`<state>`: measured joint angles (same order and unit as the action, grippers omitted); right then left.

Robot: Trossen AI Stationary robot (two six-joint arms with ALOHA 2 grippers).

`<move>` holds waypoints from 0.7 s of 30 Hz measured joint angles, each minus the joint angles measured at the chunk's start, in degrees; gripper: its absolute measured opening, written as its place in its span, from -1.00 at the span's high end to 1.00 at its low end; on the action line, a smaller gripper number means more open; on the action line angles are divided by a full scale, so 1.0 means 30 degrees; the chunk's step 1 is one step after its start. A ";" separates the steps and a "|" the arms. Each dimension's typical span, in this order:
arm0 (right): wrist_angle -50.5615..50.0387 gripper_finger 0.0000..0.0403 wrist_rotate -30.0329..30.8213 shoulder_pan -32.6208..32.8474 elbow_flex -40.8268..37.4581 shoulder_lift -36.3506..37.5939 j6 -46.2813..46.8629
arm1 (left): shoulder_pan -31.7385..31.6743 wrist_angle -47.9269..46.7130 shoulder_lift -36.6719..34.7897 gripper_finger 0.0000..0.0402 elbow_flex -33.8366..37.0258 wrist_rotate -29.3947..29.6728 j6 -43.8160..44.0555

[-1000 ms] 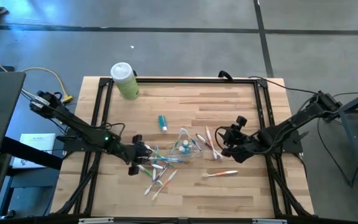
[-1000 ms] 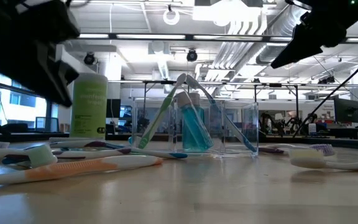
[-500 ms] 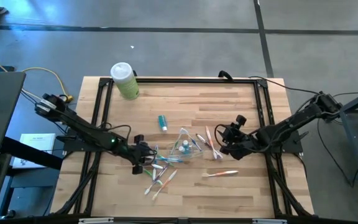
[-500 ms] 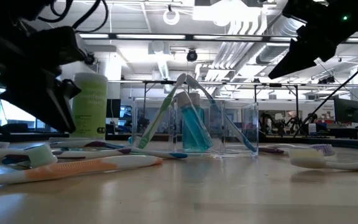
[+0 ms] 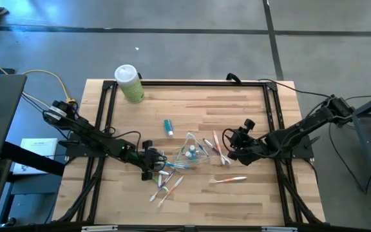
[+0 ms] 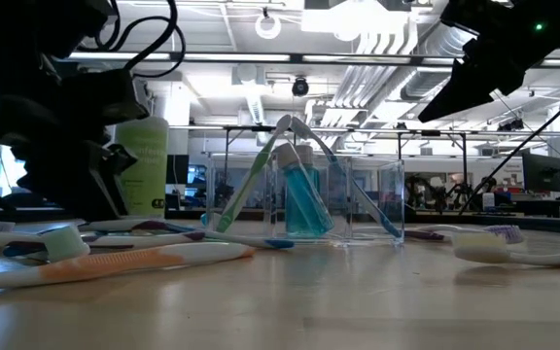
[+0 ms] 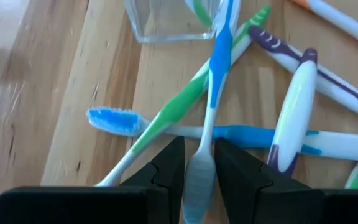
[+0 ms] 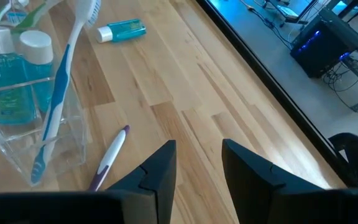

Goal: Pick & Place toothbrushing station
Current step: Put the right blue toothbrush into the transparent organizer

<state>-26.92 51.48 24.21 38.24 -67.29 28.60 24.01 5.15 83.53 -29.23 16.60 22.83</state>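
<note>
Straddling a blue brush (image 7: pixel 211 93) left of centre, the left gripper (image 7: pixel 197 171) has its narrowly parted jaws around the handle, which runs lengthwise toward the cup (image 7: pixel 166 22).

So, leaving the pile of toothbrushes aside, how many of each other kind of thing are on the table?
Teal bottles: 2 (standing in the cup)
Teal tube: 1 (lying loose)
Clear cup: 1
Pale-green bottle: 1
Total: 5
</note>
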 joint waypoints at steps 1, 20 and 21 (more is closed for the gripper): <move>0.0015 0.40 0.0000 0.0003 0.0000 0.0000 -0.0007 | -0.0007 0.0007 0.0000 0.58 0.0000 0.0000 -0.0097; 0.0163 0.40 -0.0007 0.0004 0.0007 0.0000 -0.0117 | 0.0191 0.0131 -0.0348 0.80 -0.0036 0.0073 -0.1180; 0.0163 0.40 -0.0007 -0.0001 0.0007 0.0000 -0.0117 | 0.0287 0.0137 -0.0565 0.80 -0.0044 0.0068 -0.1185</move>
<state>-26.44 51.46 24.21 38.26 -67.29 28.25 24.87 5.56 81.83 -29.36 16.81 19.28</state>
